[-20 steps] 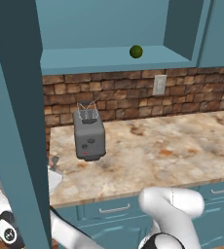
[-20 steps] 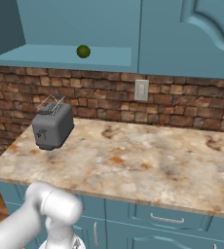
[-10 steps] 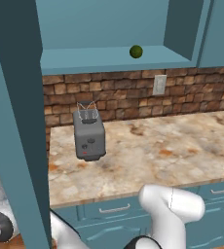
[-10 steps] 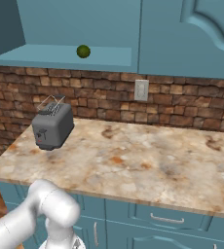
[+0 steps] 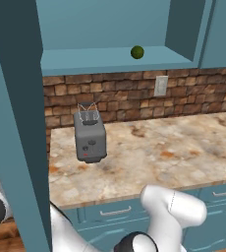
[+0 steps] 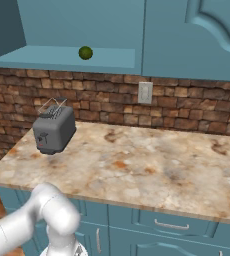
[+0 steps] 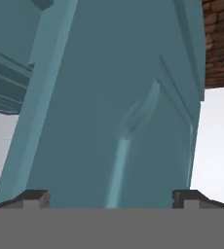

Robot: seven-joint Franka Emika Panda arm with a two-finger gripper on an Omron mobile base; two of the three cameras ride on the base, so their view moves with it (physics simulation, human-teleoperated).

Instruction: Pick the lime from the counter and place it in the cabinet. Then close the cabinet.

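The lime point(image 5: 137, 51) point(image 6: 85, 52) rests on the teal shelf point(image 5: 110, 60) inside the cabinet, near its front edge. The cabinet's left door point(image 5: 16, 123) stands swung open, seen edge-on at the left of the left base view. In the hand view my gripper point(image 7: 111, 199) is open, its two fingertips point(image 7: 33, 197) far apart with nothing between them. It faces the raised-panel face of the door point(image 7: 119, 107) at close range. The counter point(image 5: 159, 152) point(image 6: 137, 160) below holds no lime.
A grey toaster point(image 5: 89, 138) point(image 6: 53, 131) stands on the counter's left part. A wall outlet point(image 5: 160, 85) sits on the brick backsplash. The cabinet's right door point(image 6: 197, 35) is shut. Teal drawers point(image 6: 172, 225) run under the counter. My white arm point(image 5: 174, 206) bends low in front.
In the left base view my arm's elbow has barely moved and the hand end at lower left has shifted slightly up and to the left. The lime has not moved.
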